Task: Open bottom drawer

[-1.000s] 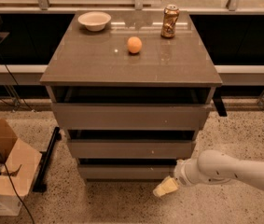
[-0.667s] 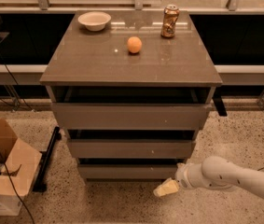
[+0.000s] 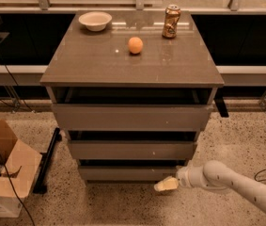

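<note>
At floor level, lower right: claw (image 3: 166,184), cream-coloured tip on a white arm (image 3: 236,183) that enters from the right edge of the view. The tip points left, low over the speckled floor (image 3: 123,206). Whether it stands wide or narrow cannot be told from this view; nothing is seen held in it.

Bottom drawer (image 3: 123,173): lowest of three grey-brown fronts in the desk (image 3: 99,67), plain, flat and handleless, the narrowest of the set. A dark gap runs along its upper edge. The claw lies at the right end of this front, just beside its lower right corner and slightly below its bottom edge. Contact between the two cannot be confirmed.

Middle drawer (image 3: 132,150): directly above, somewhat wider, with a small white speck right of centre.

Top drawer (image 3: 132,117): widest and tallest front, under the desk surface, with a dark opening above it.

On the desk surface:
- white bowl (image 3: 95,20), rear left, upright
- orange (image 3: 135,45), near the middle, apart from the other items
- drink can (image 3: 171,21), rear right, upright

On the floor, left: open cardboard box (image 3: 3,173), flaps spread, with a black bar (image 3: 48,160) lying between it and the desk.
</note>
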Controlling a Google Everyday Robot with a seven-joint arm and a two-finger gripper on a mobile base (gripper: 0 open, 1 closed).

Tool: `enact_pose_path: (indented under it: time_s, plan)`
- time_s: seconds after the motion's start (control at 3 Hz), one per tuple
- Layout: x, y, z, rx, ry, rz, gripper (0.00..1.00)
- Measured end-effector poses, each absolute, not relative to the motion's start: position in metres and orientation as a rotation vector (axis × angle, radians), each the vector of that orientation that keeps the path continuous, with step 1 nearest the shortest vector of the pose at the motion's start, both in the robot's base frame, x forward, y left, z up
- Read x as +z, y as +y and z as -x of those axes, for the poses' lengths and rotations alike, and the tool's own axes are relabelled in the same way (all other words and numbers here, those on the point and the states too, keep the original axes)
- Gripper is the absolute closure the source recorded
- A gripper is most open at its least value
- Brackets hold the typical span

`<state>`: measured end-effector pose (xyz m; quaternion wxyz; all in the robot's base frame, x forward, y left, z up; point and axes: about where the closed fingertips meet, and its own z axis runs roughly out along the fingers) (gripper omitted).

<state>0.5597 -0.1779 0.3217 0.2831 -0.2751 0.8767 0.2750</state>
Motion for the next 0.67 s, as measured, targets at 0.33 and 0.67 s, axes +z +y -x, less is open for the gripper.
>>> enact_pose_path:
  time_s: [0.33, 0.67]
  plan:
    - [0.322, -0.178, -0.561, 0.734, 2.346, 0.736, 0.00]
    - [0.307, -0.172, -0.566, 0.744, 2.339, 0.712, 0.00]
